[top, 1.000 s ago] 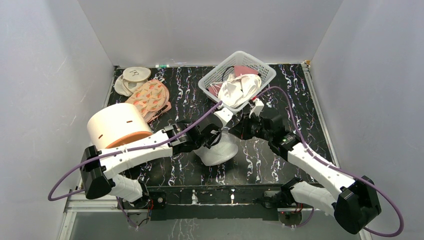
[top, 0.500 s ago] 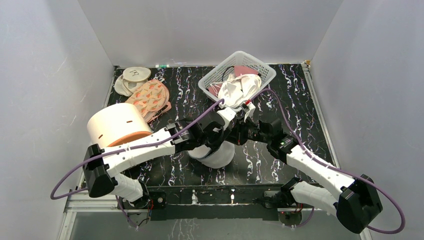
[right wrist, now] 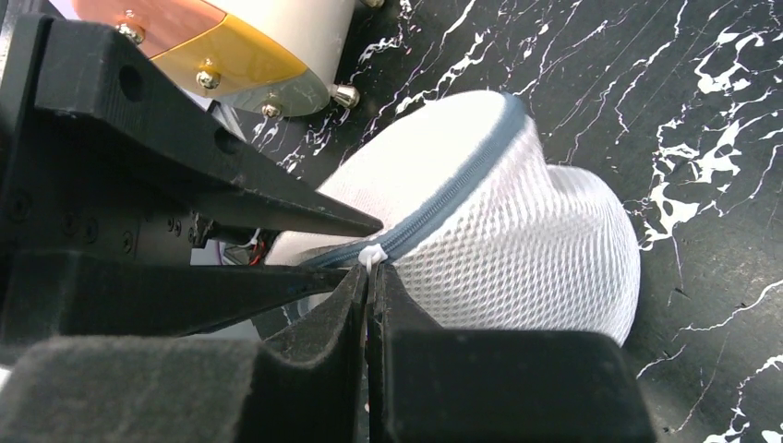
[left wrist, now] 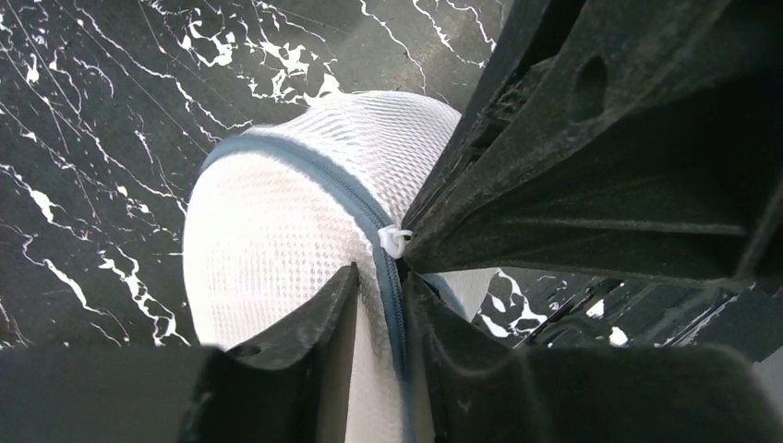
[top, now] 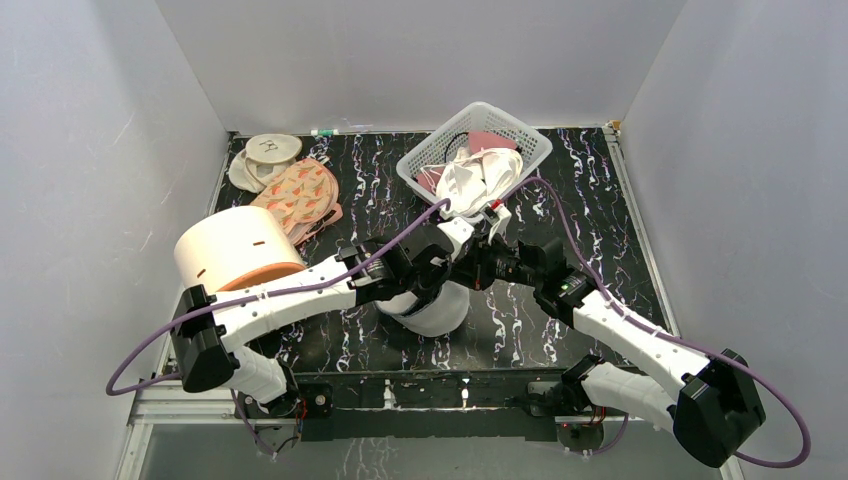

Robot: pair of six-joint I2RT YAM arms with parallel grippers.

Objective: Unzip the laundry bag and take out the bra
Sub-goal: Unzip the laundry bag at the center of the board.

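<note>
Left arm point(top: 290, 295), right arm point(top: 630, 335): white link shells, black joint housings. Purple cable point(top: 140, 352) trails along each. Fingers point(left wrist: 305, 360) matte black, wedge-shaped. Small red mark point(top: 493, 204) at right wrist, possibly a connector.

- Overhead view: bright, even, diffuse light from above. The pale walls point(top: 420, 60) are lit flat, and the arms cast only soft, faint shadows on the black marbled table point(top: 380, 170).
- Left wrist view: the laundry bag point(left wrist: 277, 240) is nearly washed out, its mesh slightly soft toward the upper rim. The fingers point(left wrist: 286, 369) of the left gripper point(left wrist: 380, 274) are dark and out of focus.
- Right wrist view: the mesh weave is crisp. Glare sits on the cylinder's shiny orange base point(right wrist: 166, 23). The fingers point(right wrist: 480, 388) of the right gripper point(right wrist: 371, 269) are near-black with little detail.
</note>
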